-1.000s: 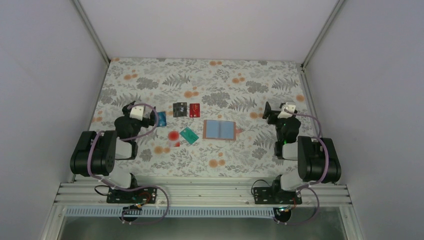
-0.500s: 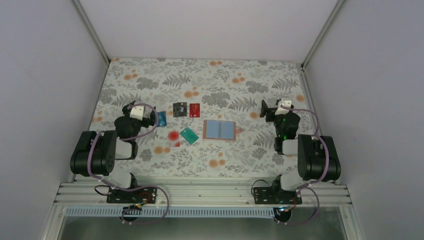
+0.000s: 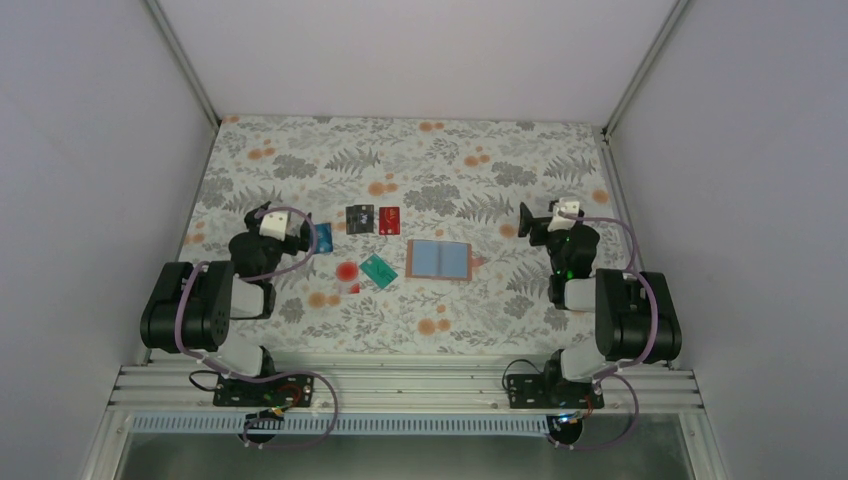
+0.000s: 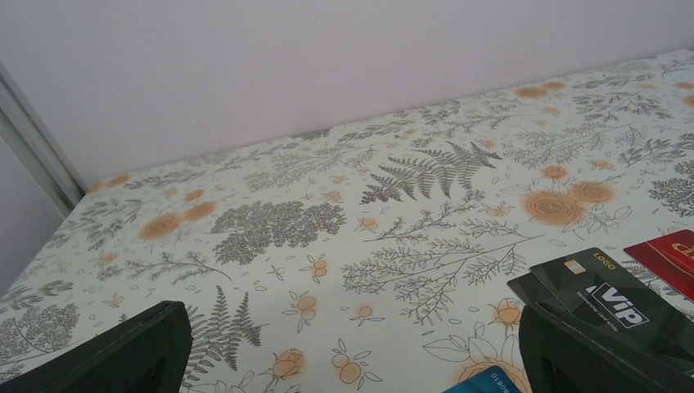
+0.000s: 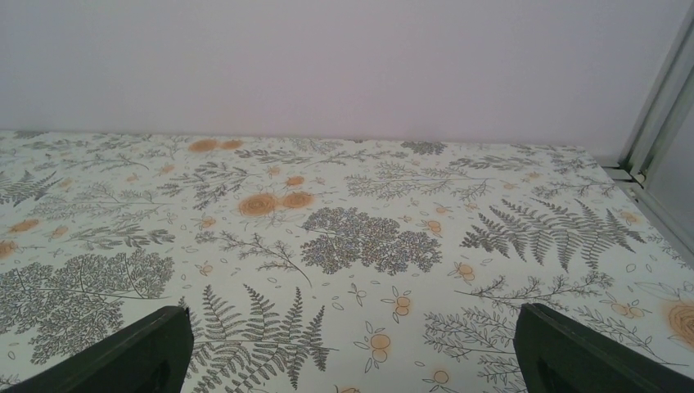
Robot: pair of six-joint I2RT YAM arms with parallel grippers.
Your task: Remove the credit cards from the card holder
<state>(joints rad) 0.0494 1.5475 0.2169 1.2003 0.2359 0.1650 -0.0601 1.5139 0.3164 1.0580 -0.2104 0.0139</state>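
The card holder (image 3: 438,259) lies open in the middle of the table, its blue pockets facing up. To its left the credit cards lie loose on the cloth: a blue card (image 3: 323,237), two overlapping black cards (image 3: 358,219), a red card (image 3: 390,219), a teal card (image 3: 378,270) and a pale card with a red dot (image 3: 347,272). My left gripper (image 3: 300,234) stands open just left of the blue card. Its wrist view shows the black cards (image 4: 606,291), red card (image 4: 667,258) and a blue corner (image 4: 491,382). My right gripper (image 3: 528,220) is open and holds nothing, well right of the holder.
The flowered tablecloth (image 3: 420,160) covers the whole table. Plain walls close it in at the back and sides, with metal posts (image 3: 630,70) in the corners. The right wrist view shows only cloth (image 5: 360,237) and the back wall.
My right gripper has shifted slightly to the left. The left arm, the cards and the holder have not moved.
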